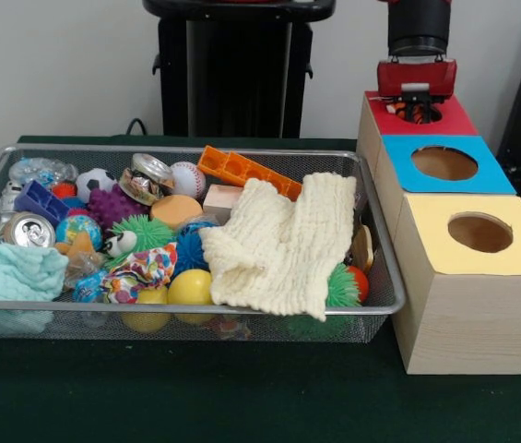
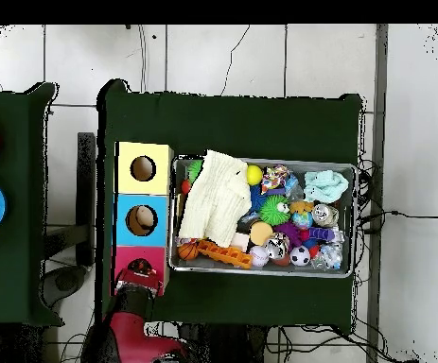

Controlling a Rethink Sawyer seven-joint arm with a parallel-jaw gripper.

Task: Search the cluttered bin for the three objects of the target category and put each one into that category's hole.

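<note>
Gripper (image 1: 416,109) over red box hole (image 1: 420,114), finger state unclear; mesh bin (image 1: 371,305) mid-table, crammed with toys, cream cloth (image 1: 278,245).

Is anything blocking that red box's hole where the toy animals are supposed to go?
Yes. The gripper hangs right over the hole of the red box, covering most of it. In the basket, a big cream cloth lies over the right half and may hide toy animals; a small panda shows clearly.
</note>
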